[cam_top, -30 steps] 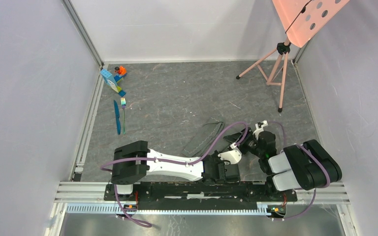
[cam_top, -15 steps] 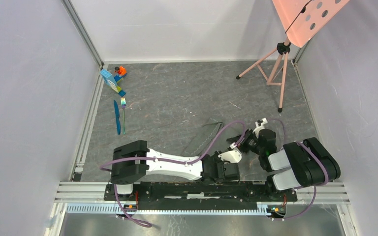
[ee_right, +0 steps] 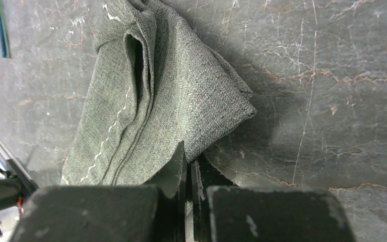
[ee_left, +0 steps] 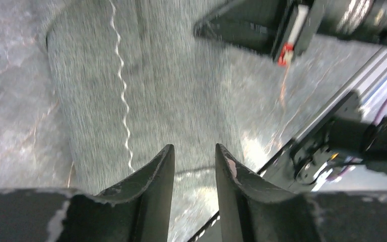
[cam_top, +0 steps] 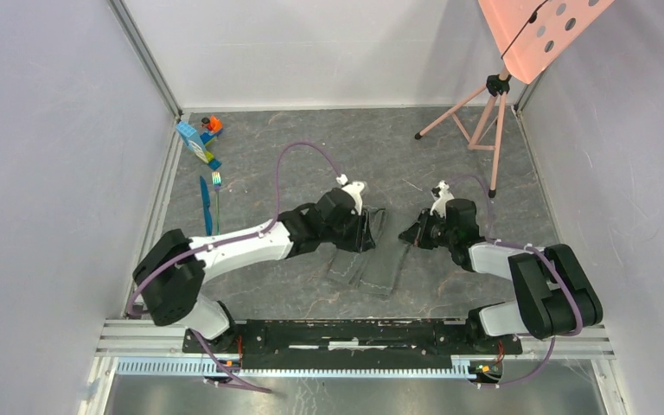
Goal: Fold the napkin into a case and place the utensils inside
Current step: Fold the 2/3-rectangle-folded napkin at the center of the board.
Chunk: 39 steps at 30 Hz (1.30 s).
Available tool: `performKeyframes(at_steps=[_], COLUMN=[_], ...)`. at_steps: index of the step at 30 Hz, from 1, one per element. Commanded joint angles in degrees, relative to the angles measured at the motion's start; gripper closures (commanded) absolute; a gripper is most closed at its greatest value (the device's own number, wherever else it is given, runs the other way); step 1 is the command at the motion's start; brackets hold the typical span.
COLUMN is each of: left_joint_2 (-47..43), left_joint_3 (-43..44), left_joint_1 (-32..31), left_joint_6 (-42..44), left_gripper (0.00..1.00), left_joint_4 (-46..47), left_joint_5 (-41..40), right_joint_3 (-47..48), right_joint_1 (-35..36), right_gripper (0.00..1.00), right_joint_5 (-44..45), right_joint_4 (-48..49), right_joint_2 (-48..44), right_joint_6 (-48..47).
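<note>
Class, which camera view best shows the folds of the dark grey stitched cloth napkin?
Right wrist: the dark grey stitched cloth napkin lies sharp and close, its layered folds plain. Left wrist shows a blurred patch with pale stitching; the top view only a small dark strip.

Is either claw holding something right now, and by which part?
The right gripper pinches the dark grey stitched cloth napkin by its edge near a corner; the left gripper, open above it, holds nothing.
</note>
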Motion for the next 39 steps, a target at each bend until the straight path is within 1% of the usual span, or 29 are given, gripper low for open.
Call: performKeyframes(at_steps=[1, 3, 4, 5, 7, 10, 12, 15, 19, 21, 26, 29, 31, 33, 35, 37, 39], left_joint_2=[6.5, 9.8, 10.6, 11.7, 14.0, 17.9, 20.3, 23.3, 26.3, 27.1, 28.1, 28.6, 29.2, 29.8, 29.9, 29.6, 29.1], left_joint_3=[2.8, 2.2, 1.9, 2.6, 4.5, 6.2, 7.6, 9.8, 11.2, 10.8, 10.7, 10.9, 10.9, 10.4, 10.1, 9.8, 9.4], left_joint_1=[5.7, 7.7, 7.8, 7.8, 8.2, 9.0, 9.5, 9.7, 10.6, 11.1, 11.4, 11.4, 11.4, 11.4, 11.4, 11.4, 11.4], left_joint_6=[-6.9, -10.6, -12.1, -12.3, -11.9, -11.8, -11.6, -9.6, -8.7, -9.1, -9.2, -9.7, -10.2, -10.6, -10.6, -10.1, -9.3], left_gripper=[0.61, 0.60, 0.57, 0.55, 0.58, 0.70, 0.76, 0.81, 0.89, 0.91, 0.94, 0.95, 0.96, 0.97, 0.98, 0.98, 0.98], left_joint_4=[11.3, 20.3, 22.6, 22.7, 20.2, 19.8, 20.1, 21.2, 19.0, 18.6, 18.4, 17.3, 17.3, 18.2, 18.6, 18.6, 18.7], left_joint_5=[11.3, 19.4, 19.8, 19.1, 16.1, 11.3, 9.3, 8.0, 2.2, 0.7, 0.2, 0.1, 0.7, 1.2, 1.5, 1.6, 1.8], right_joint_3=[3.6, 4.6, 5.2, 5.9, 7.6, 9.0, 9.8, 11.3, 13.4, 15.0, 19.4, 21.9, 21.9, 19.5, 17.2, 16.6, 16.3], right_joint_1=[0.3, 0.6, 0.7, 0.9, 1.3, 2.2, 2.8, 3.6, 5.0, 5.6, 7.3, 8.9, 9.7, 10.9, 13.0, 14.9, 15.9], right_gripper=[0.99, 0.99, 1.00, 1.00, 0.99, 1.00, 1.00, 1.00, 1.00, 0.99, 0.99, 1.00, 1.00, 1.00, 1.00, 1.00, 1.00], right_joint_5=[1.8, 2.3, 2.3, 2.4, 2.5, 4.3, 5.1, 5.7, 7.4, 8.0, 7.9, 7.7, 7.4, 7.6, 11.3, 16.2, 18.4], right_joint_4=[-7.0, -8.1, -8.8, -9.5, -11.2, -12.2, -12.8, -13.8, -15.6, -17.0, -20.0, -20.8, -19.0, -14.7, -10.8, -10.3, -8.4], right_joint_2=[-0.9, -1.0, -0.9, -0.8, -0.4, -0.6, -0.2, 0.3, -0.5, -0.9, -0.8, 0.7, 1.9, 2.6, 2.4, 2.7, 3.7], right_joint_6=[-6.8, -7.1, -7.3, -7.5, -7.9, -8.1, -8.2, -8.1, -7.6, -7.5, -4.4, -0.3, 5.4, 13.7, 20.2, 25.6, 29.8])
